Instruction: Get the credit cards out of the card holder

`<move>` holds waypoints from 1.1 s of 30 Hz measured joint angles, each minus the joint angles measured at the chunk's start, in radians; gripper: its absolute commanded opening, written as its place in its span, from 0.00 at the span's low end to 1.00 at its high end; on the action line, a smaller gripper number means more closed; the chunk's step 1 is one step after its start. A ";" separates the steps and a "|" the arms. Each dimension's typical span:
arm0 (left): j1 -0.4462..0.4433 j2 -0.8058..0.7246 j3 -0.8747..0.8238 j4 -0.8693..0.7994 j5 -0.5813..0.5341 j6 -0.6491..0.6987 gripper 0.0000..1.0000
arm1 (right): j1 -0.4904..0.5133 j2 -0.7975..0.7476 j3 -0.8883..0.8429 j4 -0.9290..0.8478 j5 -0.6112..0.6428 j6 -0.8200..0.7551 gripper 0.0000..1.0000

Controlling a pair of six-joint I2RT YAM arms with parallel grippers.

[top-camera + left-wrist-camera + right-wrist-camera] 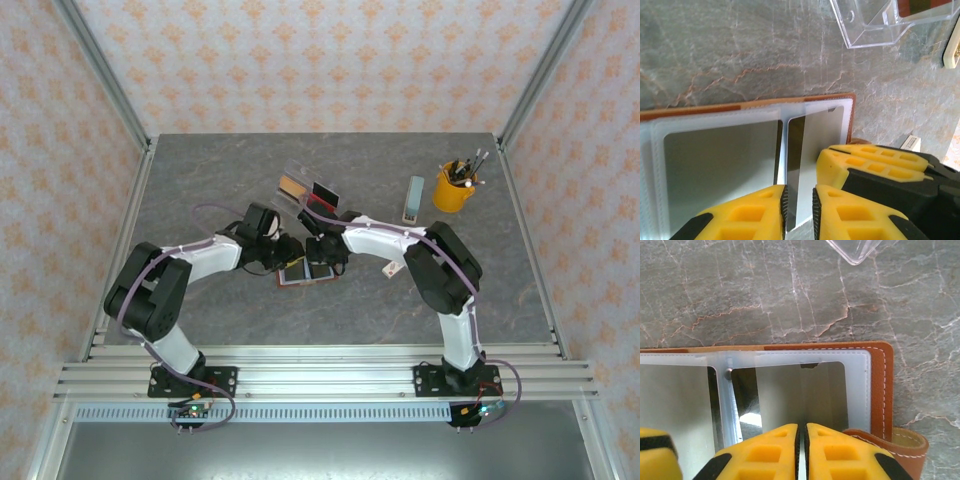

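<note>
The brown leather card holder (pixel 305 274) lies open on the table between both grippers, its pale pockets facing up (pixel 715 109) (pixel 880 385). A dark card (pixel 796 160) stands partly out of the pocket beside the spine. Its lower edge reaches in between the fingers of my left gripper (pixel 799 192) (pixel 290 255), which is open with a gap beside the card. My right gripper (pixel 801 427) (pixel 322 252) is slightly open over the holder's right pocket; its fingers (pixel 870 165) sit just right of the left ones. A tan card (pixel 292 185) and a black-and-red one (pixel 325 192) rest in the tray.
The clear acrylic tray (pixel 300 175) (pixel 875 30) (pixel 855 250) stands just beyond the holder. A small white tag (pixel 390 270) lies to the right. Farther right are a blue-grey block (pixel 414 200) and a yellow cup of pens (pixel 455 188). Frame posts line the table's edges.
</note>
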 measured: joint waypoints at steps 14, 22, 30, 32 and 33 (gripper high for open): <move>-0.010 0.058 0.037 0.003 -0.004 0.000 0.22 | -0.037 -0.056 -0.091 0.106 -0.096 0.029 0.17; -0.010 0.073 0.037 -0.020 -0.042 0.000 0.25 | -0.037 -0.098 -0.106 0.082 -0.007 0.015 0.30; -0.010 0.073 0.036 -0.019 -0.042 -0.003 0.25 | -0.037 -0.097 -0.119 0.062 0.036 0.010 0.27; -0.010 0.073 0.036 -0.018 -0.041 -0.003 0.25 | -0.037 -0.092 -0.119 0.061 0.036 0.010 0.25; -0.010 0.073 0.036 -0.018 -0.041 -0.003 0.25 | -0.037 -0.088 -0.119 0.060 0.035 0.010 0.24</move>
